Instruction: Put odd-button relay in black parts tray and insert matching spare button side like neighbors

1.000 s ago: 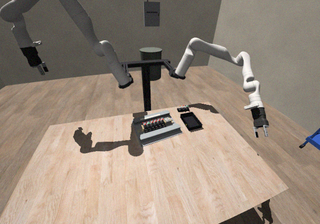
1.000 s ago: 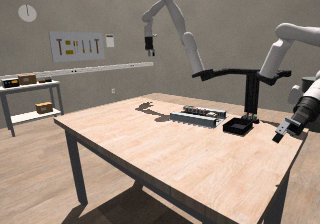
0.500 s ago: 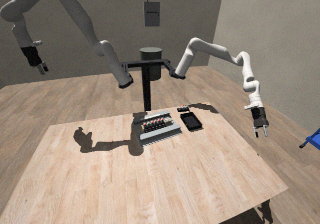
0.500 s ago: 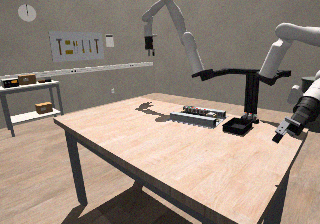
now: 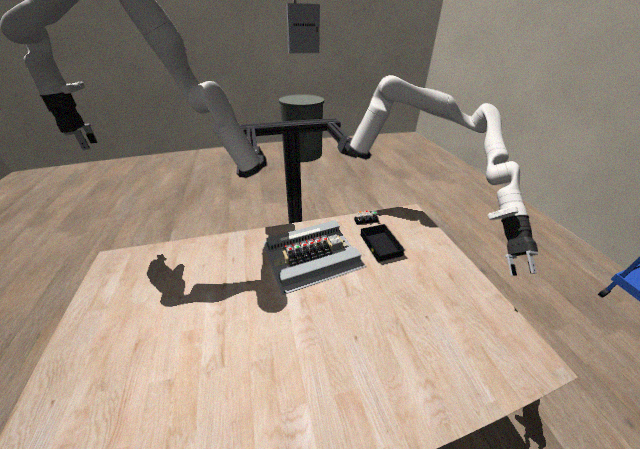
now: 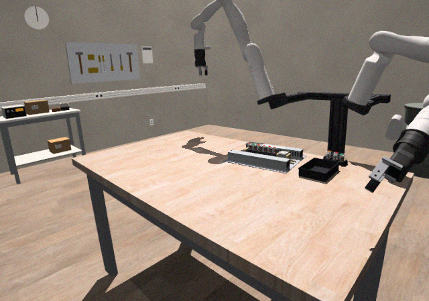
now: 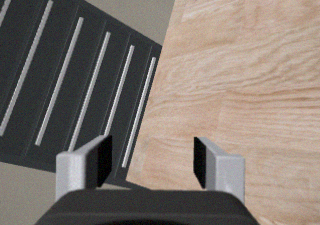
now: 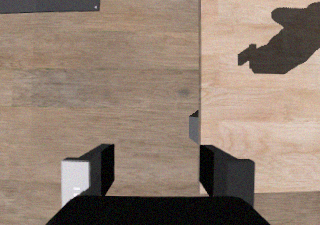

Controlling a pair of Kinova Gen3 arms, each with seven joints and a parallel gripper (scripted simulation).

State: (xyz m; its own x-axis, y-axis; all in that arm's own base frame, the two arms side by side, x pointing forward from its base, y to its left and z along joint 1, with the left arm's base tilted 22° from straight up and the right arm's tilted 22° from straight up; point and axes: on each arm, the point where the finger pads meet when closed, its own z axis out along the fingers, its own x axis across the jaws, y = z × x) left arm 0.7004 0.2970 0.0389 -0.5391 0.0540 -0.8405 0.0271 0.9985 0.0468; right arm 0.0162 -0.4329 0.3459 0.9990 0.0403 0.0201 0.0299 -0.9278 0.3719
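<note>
The relay panel [image 5: 323, 276] [image 6: 256, 159] lies on the table with a row of relays. Most show red buttons; the second from the picture's left in the top view shows a green button [image 5: 297, 247]. The black parts tray [image 5: 391, 256] [image 6: 313, 175] is beside the panel and looks empty. The spare rack [image 5: 363, 222] behind it holds relays with orange, red and green buttons. My left gripper [image 5: 522, 267] [image 7: 152, 153] is open and empty, beyond the table's picture-right edge. My right gripper [image 5: 88, 144] [image 6: 202, 72] [image 8: 157, 162] is open and empty, high past the opposite edge. Fine relay seating is too small to tell.
The black mounting post [image 5: 293, 186] [image 6: 338, 128] stands behind the panel. A dark slatted object [image 7: 70, 80] shows beside the table edge in the left wrist view. A blue object [image 5: 629, 281] is at the far picture right. A shelf [image 6: 41, 114] stands along the wall.
</note>
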